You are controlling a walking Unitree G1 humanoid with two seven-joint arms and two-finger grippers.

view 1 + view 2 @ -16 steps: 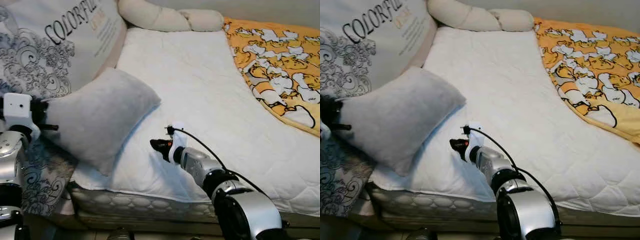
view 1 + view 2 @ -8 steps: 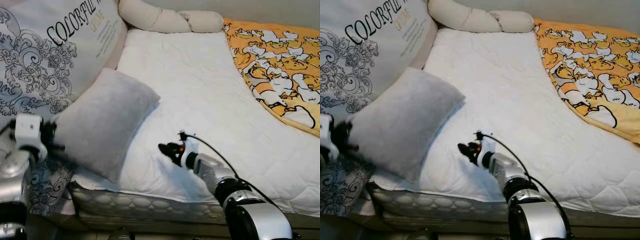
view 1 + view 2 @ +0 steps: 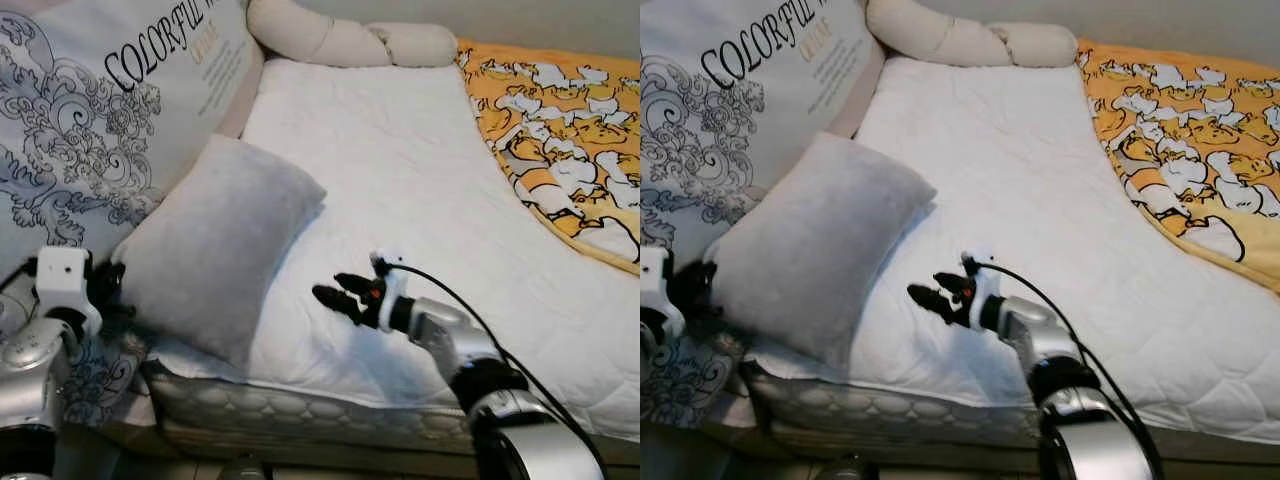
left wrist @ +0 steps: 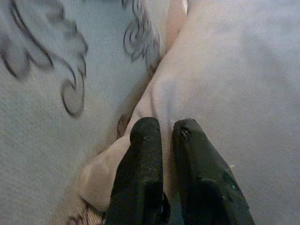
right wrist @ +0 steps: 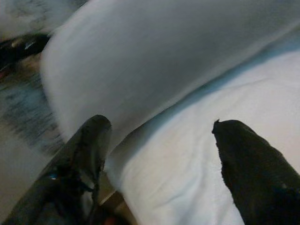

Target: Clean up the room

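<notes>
Pillow [image 3: 215, 250], grey, lies at the bed's [image 3: 400, 170] near left corner, leaning on a big printed cushion [image 3: 90, 130]. Left pincer [image 4: 164, 140] nips its corner, fingers nearly closed on fabric, probably to set it down. Right pincer [image 3: 338, 292] hovers over the sheet, spread wide, drawing back from the pillow.

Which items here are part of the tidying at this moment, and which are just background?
In the job: grey pillow, its corner pinched by the left tool; right tool, open, over the white mattress and pointing toward the pillow.

Lying about: printed cushion, beige bolster, orange blanket.
</notes>
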